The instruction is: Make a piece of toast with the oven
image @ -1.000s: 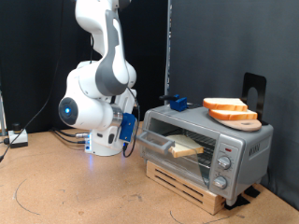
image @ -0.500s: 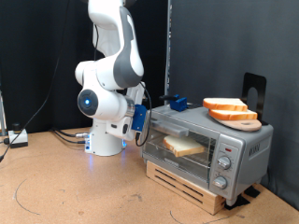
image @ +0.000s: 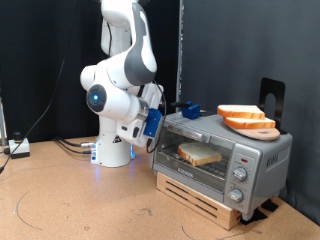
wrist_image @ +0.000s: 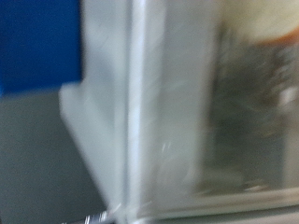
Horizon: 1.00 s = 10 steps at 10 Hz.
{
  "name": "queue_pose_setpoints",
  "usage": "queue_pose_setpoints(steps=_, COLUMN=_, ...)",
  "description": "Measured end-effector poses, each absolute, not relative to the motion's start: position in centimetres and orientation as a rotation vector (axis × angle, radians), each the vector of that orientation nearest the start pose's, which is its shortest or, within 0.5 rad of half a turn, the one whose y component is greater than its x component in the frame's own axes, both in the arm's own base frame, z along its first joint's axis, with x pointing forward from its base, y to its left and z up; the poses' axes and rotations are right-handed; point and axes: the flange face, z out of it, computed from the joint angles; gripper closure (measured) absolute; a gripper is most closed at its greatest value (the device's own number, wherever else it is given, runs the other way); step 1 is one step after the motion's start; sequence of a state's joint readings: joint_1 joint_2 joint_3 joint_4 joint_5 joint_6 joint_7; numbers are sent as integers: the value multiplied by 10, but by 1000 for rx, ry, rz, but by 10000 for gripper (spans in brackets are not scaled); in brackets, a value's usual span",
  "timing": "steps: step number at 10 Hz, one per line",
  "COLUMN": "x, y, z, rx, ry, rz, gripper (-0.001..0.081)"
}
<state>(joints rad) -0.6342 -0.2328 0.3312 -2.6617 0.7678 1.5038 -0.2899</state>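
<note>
The silver-grey oven [image: 255,160] stands on a wooden pallet at the exterior view's right, and its glass door looks closed. Through the glass, one piece of toast [image: 200,153] lies on the rack inside. My gripper [image: 153,122], with a blue block on it, is pressed close to the oven's left front edge at door height. The blurred wrist view is filled by the oven's metal frame and glass [wrist_image: 159,112], with a blue patch [wrist_image: 37,42] in one corner. Nothing shows between my fingers.
Two more bread slices [image: 243,116] lie on a round wooden board [image: 262,131] on the oven's top. A small blue object [image: 190,109] sits at the top's back left, and a black bracket [image: 271,98] stands behind. Cables and a box [image: 18,148] lie at the far left.
The oven door, partly open a second ago, has swung up and closed with the toast inside. My arm has risen and moved right towards the oven.
</note>
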Motion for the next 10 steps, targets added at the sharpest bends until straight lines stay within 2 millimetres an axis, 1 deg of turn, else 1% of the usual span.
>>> queue_pose_setpoints(steps=2, x=331, y=-50, z=301, rx=-2090, ry=552, rz=679, gripper=-2)
queue_pose_setpoints(steps=3, x=335, y=-59, z=297, rx=-2067, ry=582, rz=681, gripper=-2)
queue_pose_setpoints(steps=5, x=336, y=-60, z=299, rx=-2066, ry=570, rz=681, gripper=-2)
queue_pose_setpoints(steps=6, x=344, y=-67, z=303, rx=-2057, ry=576, rz=656, gripper=-2)
queue_pose_setpoints(steps=8, x=361, y=-89, z=310, rx=-2031, ry=567, rz=605, gripper=-2)
queue_pose_setpoints(steps=10, x=375, y=-113, z=316, rx=-2010, ry=550, rz=592, gripper=-2)
